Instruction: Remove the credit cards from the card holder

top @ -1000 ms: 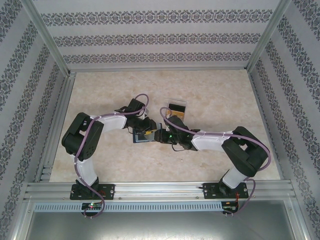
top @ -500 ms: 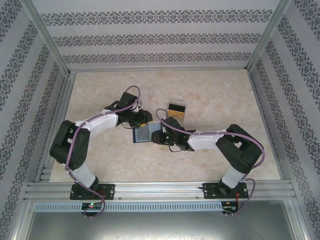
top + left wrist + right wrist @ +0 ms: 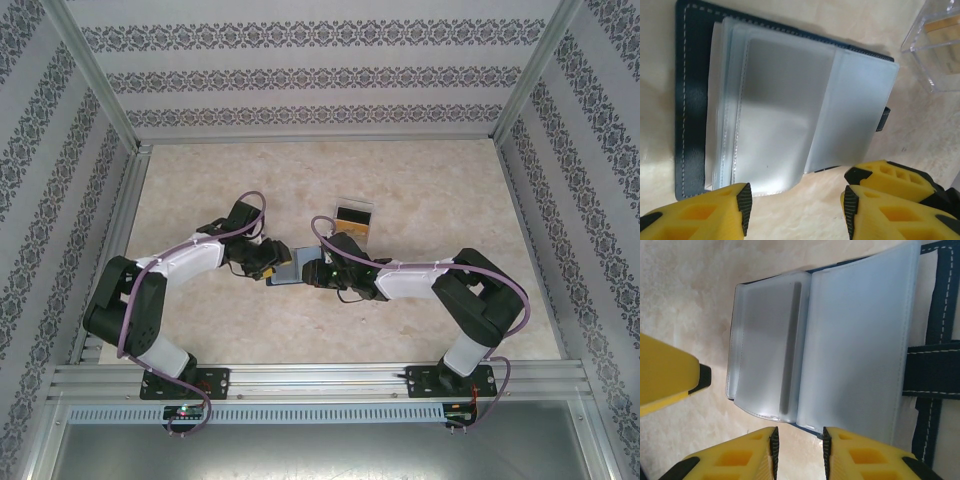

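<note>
A small dark navy folding card holder (image 3: 289, 268) is lying open and flat on the beige marble-patterned table (image 3: 420, 180), near its middle and nearer the arms than the clear plastic box (image 3: 355, 218).

In the left wrist view the card holder (image 3: 785, 110) is showing a white-stitched navy border on the left, layered bluish-grey translucent panels across the middle, and a little navy closing tab (image 3: 883, 120) sticking out on the right. The clear plastic box (image 3: 935, 45) is standing just beyond that corner, with a tan-gold card (image 3: 942, 30) showing through its wall.

The left arm is bending its elbow out to the left and reaching in toward the middle. The left gripper (image 3: 268, 266) is hanging at the holder's left edge, and its yellow fingers (image 3: 715, 215) are spread wide and clamping nothing.

The right arm is folding its elbow out to the right, its white forearm stretching left. The right gripper (image 3: 314, 270) is sitting at the holder's right edge. In the right wrist view its fingers (image 3: 740, 455) are standing a narrow gap apart at the panels' rim, with bare table showing between them.
</note>
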